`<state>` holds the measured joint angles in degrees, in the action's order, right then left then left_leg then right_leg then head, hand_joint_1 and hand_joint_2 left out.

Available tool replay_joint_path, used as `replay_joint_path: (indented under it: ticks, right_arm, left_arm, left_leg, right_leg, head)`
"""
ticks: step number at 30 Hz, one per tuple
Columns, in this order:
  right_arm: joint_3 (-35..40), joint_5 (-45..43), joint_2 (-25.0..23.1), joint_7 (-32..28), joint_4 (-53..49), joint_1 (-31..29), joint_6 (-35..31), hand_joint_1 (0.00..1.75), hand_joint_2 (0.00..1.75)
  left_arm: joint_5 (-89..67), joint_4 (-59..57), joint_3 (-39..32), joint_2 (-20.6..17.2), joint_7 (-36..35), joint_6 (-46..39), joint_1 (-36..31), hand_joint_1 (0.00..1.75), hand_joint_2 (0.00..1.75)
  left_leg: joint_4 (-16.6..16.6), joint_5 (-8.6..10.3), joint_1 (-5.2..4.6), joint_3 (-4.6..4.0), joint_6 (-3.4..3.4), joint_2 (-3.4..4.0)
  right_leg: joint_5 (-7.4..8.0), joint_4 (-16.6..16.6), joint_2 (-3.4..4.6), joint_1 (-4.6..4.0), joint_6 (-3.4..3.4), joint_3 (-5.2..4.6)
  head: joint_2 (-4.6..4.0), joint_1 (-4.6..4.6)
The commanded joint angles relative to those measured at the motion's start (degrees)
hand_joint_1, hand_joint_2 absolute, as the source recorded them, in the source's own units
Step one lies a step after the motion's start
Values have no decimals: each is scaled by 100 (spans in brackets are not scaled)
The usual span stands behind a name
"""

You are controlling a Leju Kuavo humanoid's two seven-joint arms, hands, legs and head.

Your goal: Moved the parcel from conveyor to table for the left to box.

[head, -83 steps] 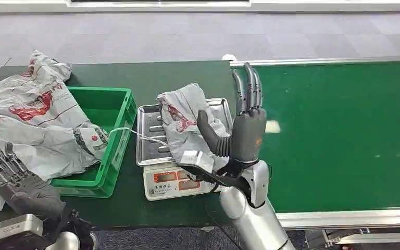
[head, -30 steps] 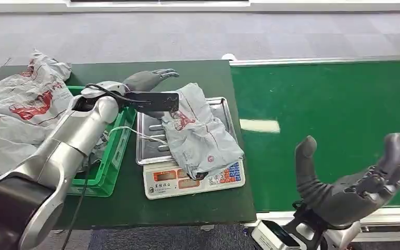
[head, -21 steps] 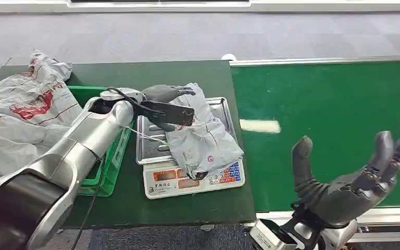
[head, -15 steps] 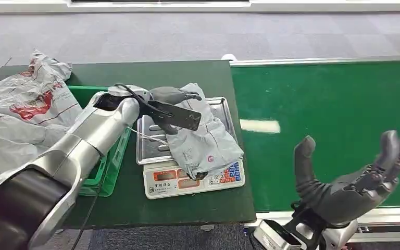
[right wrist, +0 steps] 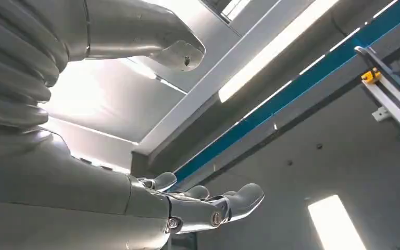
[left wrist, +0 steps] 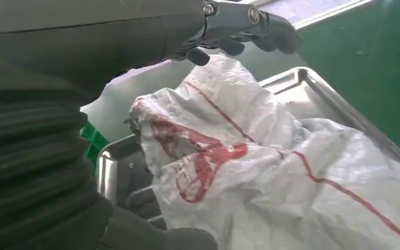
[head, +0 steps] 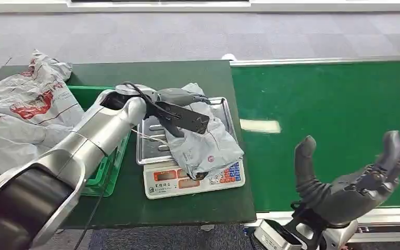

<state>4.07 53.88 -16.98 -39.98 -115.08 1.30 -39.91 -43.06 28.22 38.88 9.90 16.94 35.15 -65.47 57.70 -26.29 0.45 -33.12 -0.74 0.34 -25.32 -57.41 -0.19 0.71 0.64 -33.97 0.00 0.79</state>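
The parcel, a crumpled grey mailer bag with red print, lies on the steel tray of a scale on the green table. My left hand hovers over the parcel's far end with its fingers stretched out and holds nothing. In the left wrist view the fingers reach over the parcel without touching it, and the thumb sits on its other side. Low at the right, over the conveyor's near edge, my right hand is held palm up with fingers spread and empty; the right wrist view has this hand against the ceiling.
The scale with its keypad stands near the table's front edge. A green crate sits to its left under my left arm, with a heap of grey parcels on and beside it. The green conveyor runs along the right.
My left arm came from the near left and has slid rightward over the parcel. My right hand drew back from the parcel to low right and has since stayed nearly still.
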Motion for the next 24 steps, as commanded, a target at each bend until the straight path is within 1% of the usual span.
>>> replay_joint_path:
  ticks: [1,3,6,7,10,14,18,21,22,24]
  right_arm:
    - [67,-45,-97,-2,332,-173,-9,0,175]
    - [101,-35,-119,-2,387,-188,-9,0,175]
    - [171,-69,-144,-2,490,-282,-9,0,175]
    - [200,-53,-173,-2,548,-330,-9,0,175]
    - [295,-134,-180,-2,751,-441,-9,0,175]
    - [316,-158,-177,-2,799,-466,-9,0,175]
    - [396,-226,-144,-2,1047,-643,-9,0,175]
    - [401,-247,-136,-2,1056,-687,-9,0,175]
    - [415,-274,-116,-2,1045,-668,-9,0,175]
    - [415,-274,-116,-2,1045,-668,-9,0,175]
  left_arm:
    - [259,-595,598,456,48,-702,949,0,175]
    - [304,-905,643,623,101,-1056,1168,0,175]
    - [412,-1119,601,784,79,-1203,1347,0,175]
    - [446,-1161,588,835,57,-1275,1405,0,175]
    - [519,-1199,558,920,77,-1345,1493,0,175]
    - [592,-1215,493,934,77,-1338,1519,0,175]
    - [636,-1297,502,942,68,-1387,1725,0,175]
    - [548,-1321,577,934,-24,-1724,1775,0,175]
    - [562,-1330,559,918,-51,-1724,1748,0,175]
    - [562,-1330,559,918,-51,-1724,1748,0,175]
  left_leg:
    - [-29,5,-3,32,3,-2]
    - [-25,3,-2,28,5,-4]
    - [-25,1,-3,26,7,1]
    - [-10,-4,-3,13,6,2]
    - [-16,-1,-3,11,7,6]
    - [-5,-5,-3,1,6,6]
    - [-10,-3,-3,3,6,9]
    - [-10,-4,-5,6,7,5]
    - [-18,-1,-4,9,7,9]
    - [-6,-4,-3,2,7,-4]
  right_leg:
    - [4,26,1,4,-2,31]
    - [3,25,-1,5,-2,31]
    - [4,26,4,5,0,28]
    - [0,11,5,5,2,15]
    - [4,17,9,4,1,13]
    - [0,6,1,5,2,6]
    - [4,11,5,4,1,8]
    - [2,10,-1,6,2,12]
    - [7,18,4,5,1,14]
    - [0,7,-10,5,3,12]
  head:
    - [0,0]
    - [0,0]
    - [0,0]
    - [0,0]
    - [0,0]
    - [0,0]
    - [0,0]
    - [0,0]
    - [0,0]
    - [0,0]
